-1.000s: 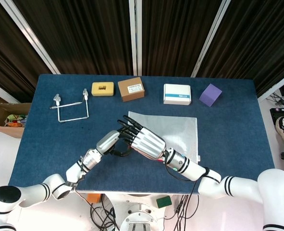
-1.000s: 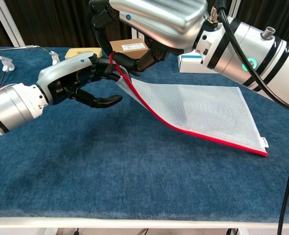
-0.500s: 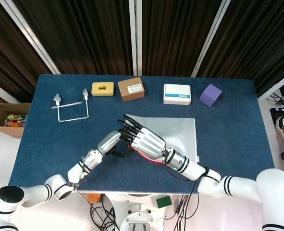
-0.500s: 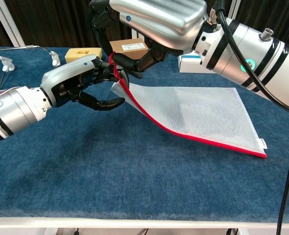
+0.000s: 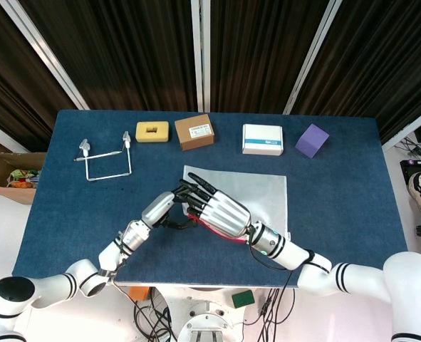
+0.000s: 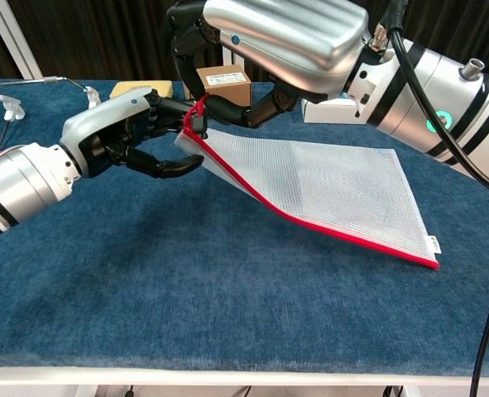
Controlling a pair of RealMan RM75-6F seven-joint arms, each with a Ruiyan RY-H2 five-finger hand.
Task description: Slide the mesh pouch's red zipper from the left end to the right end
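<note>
The white mesh pouch lies on the blue table with its red zipper edge facing the near side. Its left end is lifted off the cloth; the right end rests on the table. My left hand is at the pouch's raised left corner, thumb and fingers apart. Above it, my right hand pinches the red zipper pull at the left end. In the head view the right hand hides most of the zipper.
Along the far edge stand a yellow block, a brown box, a white box and a purple block. A wire rack sits at the far left. A cardboard box is beside the table's left side.
The pouch's left end is still raised and the whole pouch has slid slightly left. My right hand has shifted a little right and nearer, still on the pull.
</note>
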